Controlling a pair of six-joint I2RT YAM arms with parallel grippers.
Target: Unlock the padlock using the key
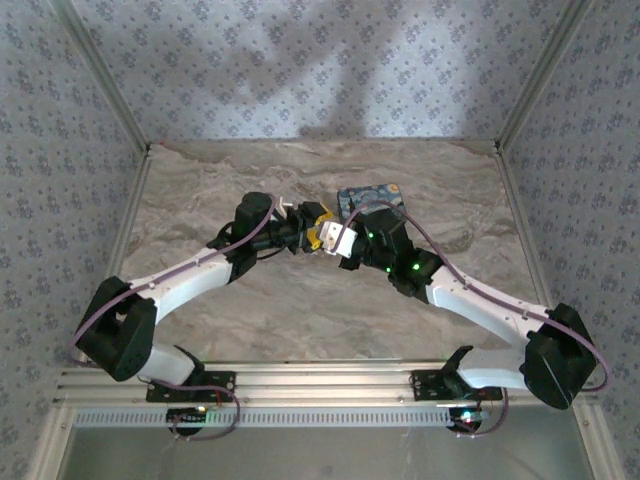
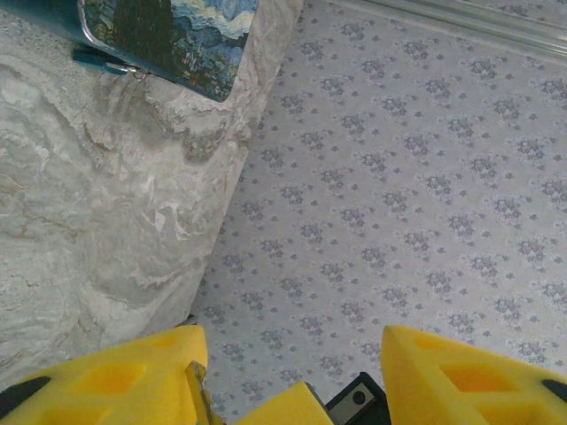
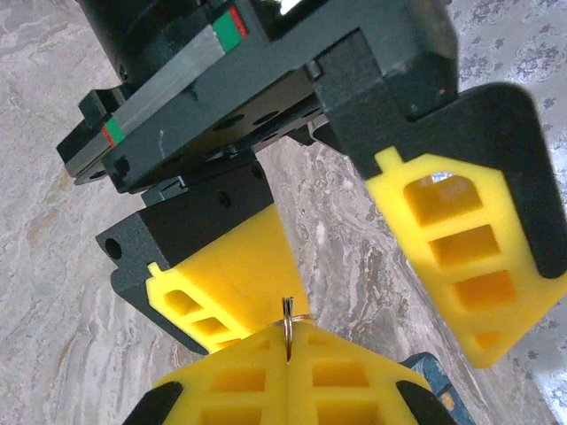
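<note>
Looking top-down, I see L gripper (image 1: pixel 318 231) and R gripper (image 1: pixel 332 245) meeting mid-table, box (image 1: pixel 372 196) at 1 o'clock. L wrist: fingers (image 2: pixel 115 376) half open, gripping nothing; teal padlock (image 2: pixel 96 58) at 11, against box edge. R wrist: jaws clamped on key (image 3: pixel 288 312), thin silvery ring poking out.

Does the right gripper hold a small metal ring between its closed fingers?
Yes, a thin metal ring sticks out of the seam between the shut yellow fingers of the right gripper.
</note>
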